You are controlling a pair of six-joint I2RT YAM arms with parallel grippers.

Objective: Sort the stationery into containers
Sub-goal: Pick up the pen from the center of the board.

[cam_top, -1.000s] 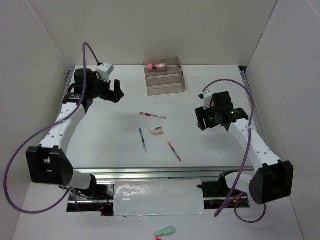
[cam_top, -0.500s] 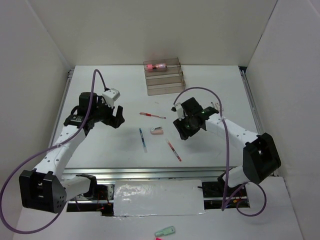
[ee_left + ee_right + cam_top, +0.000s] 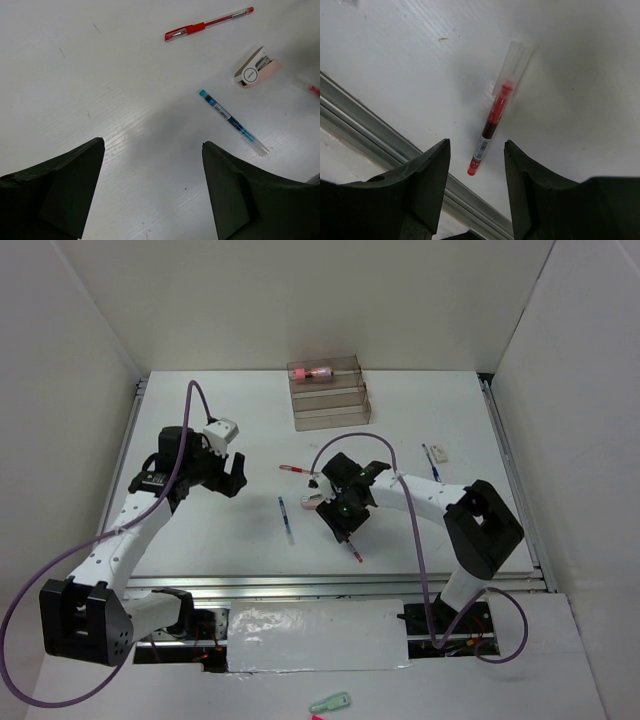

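My right gripper (image 3: 340, 521) is open and hangs just above a thin red pen (image 3: 356, 554) near the table's front; in the right wrist view this pen (image 3: 497, 116) lies with its lower end between my fingertips (image 3: 477, 145), not gripped. My left gripper (image 3: 237, 473) is open and empty, left of the middle; it also shows in the left wrist view (image 3: 152, 145). A second red pen (image 3: 303, 471) (image 3: 207, 23), a blue pen (image 3: 287, 520) (image 3: 232, 121) and a pink-and-white mini stapler lie mid-table. The smoky three-step organiser (image 3: 330, 405) stands at the back with a pink item (image 3: 316, 372) in its rear compartment.
A short blue pen (image 3: 430, 454) and a white eraser (image 3: 441, 451) lie at the right. The metal front rail (image 3: 300, 583) (image 3: 365, 140) runs close under the right gripper. A pale green clip (image 3: 330, 703) lies off the table in front.
My right arm has swung from the right side leftwards and down over the front red pen, uncovering the short blue pen and white eraser. My left arm came forward from the back left, then stopped.
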